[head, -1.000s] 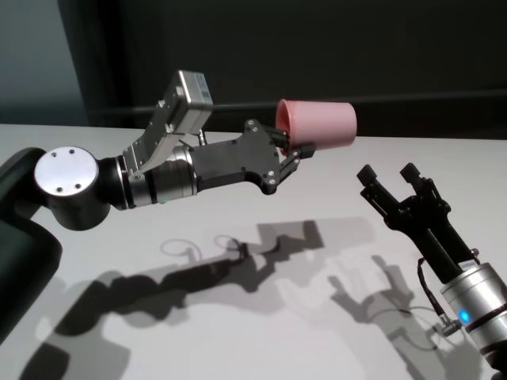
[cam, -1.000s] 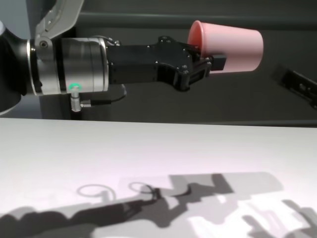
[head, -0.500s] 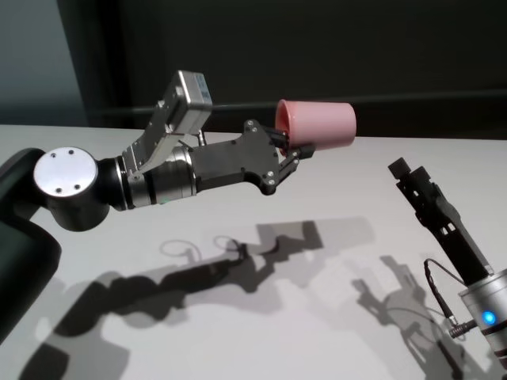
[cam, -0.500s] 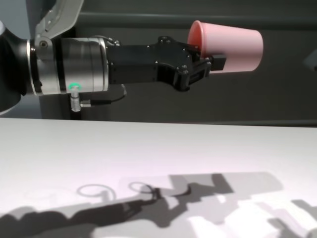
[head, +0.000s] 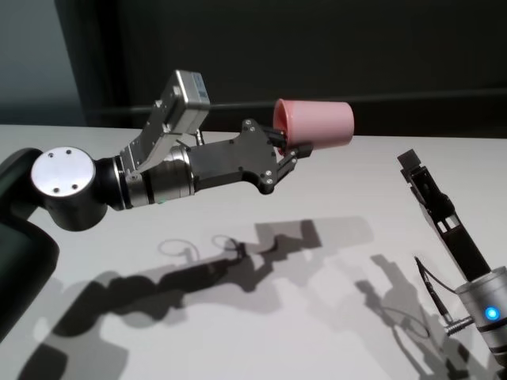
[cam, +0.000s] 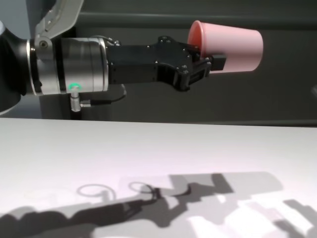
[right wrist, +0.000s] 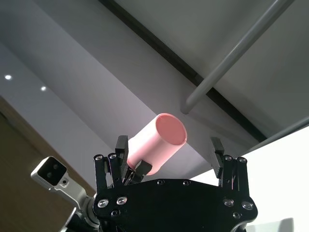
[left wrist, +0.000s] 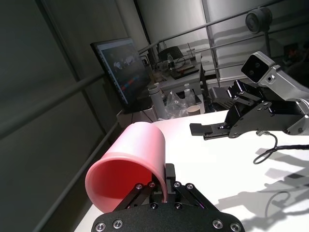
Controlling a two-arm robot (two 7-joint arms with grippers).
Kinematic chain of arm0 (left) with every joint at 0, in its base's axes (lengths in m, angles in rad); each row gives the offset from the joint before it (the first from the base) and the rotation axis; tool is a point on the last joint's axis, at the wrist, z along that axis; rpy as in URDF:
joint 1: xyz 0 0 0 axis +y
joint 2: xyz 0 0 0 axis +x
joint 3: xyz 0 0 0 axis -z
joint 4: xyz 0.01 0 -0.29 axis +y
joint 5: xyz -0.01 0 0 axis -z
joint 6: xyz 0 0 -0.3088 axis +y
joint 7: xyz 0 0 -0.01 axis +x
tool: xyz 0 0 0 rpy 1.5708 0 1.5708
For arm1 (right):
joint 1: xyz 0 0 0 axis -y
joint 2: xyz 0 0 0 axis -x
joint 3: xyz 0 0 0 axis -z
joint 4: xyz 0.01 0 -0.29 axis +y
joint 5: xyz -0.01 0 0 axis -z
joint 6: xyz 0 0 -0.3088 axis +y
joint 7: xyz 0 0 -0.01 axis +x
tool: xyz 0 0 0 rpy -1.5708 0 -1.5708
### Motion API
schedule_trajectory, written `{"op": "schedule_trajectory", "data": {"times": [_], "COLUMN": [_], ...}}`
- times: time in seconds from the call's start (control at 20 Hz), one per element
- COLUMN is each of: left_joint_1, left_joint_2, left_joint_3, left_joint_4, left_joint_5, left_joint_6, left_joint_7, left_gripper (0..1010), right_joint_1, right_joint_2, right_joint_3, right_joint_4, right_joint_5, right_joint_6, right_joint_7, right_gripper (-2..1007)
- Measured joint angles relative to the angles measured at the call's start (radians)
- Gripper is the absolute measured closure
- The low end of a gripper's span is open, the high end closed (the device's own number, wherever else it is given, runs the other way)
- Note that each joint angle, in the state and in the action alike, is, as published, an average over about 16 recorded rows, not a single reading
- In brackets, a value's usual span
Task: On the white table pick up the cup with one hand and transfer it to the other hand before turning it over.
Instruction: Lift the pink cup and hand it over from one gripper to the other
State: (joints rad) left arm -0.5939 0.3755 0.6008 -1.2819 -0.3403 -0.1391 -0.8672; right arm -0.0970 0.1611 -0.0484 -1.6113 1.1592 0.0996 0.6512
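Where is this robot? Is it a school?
Probably a lab or workshop, not a school. Behind the pink cup there's a big screen and a bench cluttered with bottles, beyond a bare white table.

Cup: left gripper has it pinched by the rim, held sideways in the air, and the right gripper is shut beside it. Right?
Not quite. The left gripper does pinch the cup by its rim, sideways in the air, but the right gripper is open, as the right wrist view shows.
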Motion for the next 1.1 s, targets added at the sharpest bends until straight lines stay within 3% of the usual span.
{"op": "schedule_trajectory", "data": {"times": [0.25, 0.5, 1.1], "left_joint_1": [0.0, 0.0, 0.0], "left_joint_2": [0.0, 0.0, 0.0], "left_joint_3": [0.0, 0.0, 0.0], "left_joint_4": [0.0, 0.0, 0.0], "left_joint_5": [0.0, 0.0, 0.0], "left_joint_6": [0.0, 0.0, 0.0], "left_joint_7": [0.0, 0.0, 0.0], "left_gripper": [962, 962, 962], "right_joint_1": [0.022, 0.049, 0.14], "right_joint_2": [-0.001, -0.002, -0.007], "right_joint_3": [-0.01, -0.024, -0.064], "right_joint_4": [0.025, 0.043, 0.095], "right_joint_5": [0.073, 0.117, 0.161], "right_joint_6": [0.048, 0.077, 0.09], "right_joint_7": [0.029, 0.037, 0.017], "right_gripper": [5, 5, 5]}}
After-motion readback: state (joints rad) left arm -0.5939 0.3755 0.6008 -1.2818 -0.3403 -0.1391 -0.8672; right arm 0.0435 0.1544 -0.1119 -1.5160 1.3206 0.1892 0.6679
